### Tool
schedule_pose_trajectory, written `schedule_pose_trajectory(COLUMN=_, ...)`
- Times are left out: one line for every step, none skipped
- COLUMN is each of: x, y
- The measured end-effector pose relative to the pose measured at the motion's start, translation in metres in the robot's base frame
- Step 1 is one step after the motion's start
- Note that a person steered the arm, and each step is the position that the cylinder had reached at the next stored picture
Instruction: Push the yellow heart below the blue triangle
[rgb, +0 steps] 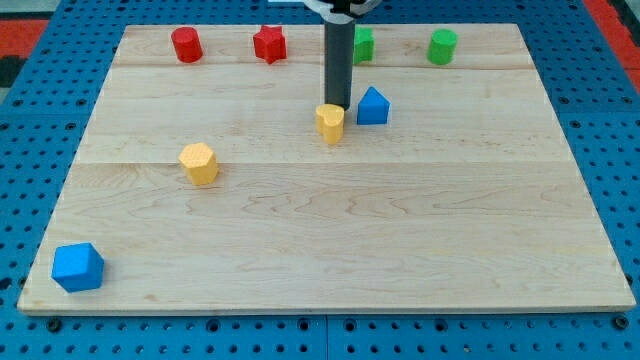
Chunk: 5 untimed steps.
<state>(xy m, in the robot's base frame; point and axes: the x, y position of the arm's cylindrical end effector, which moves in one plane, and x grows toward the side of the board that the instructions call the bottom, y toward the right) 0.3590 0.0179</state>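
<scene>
My tip (337, 107) stands just behind the yellow heart (330, 123), seemingly touching its far edge; there are no jaws, only a bare rod. The blue triangle (373, 106) sits just right of the heart, slightly farther back. A yellow hexagon (199, 163) lies well left. Along the far edge stand a red cylinder (187, 44), red star (269, 43), a partly hidden green block (363, 43) and a green cylinder (442, 46). A blue cube (78, 267) occupies the wooden board's (400, 240) near-left corner. No writing shows.

Lab: blue pegboard (30, 45), wooden board (330, 230)
</scene>
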Motion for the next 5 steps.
schedule_pose_trajectory(x=0.014, y=-0.008)
schedule_pose_trajectory(x=0.014, y=-0.059)
schedule_pose_trajectory(x=0.027, y=-0.091)
schedule_pose_trajectory(x=0.055, y=-0.065)
schedule_pose_trajectory(x=0.067, y=-0.043)
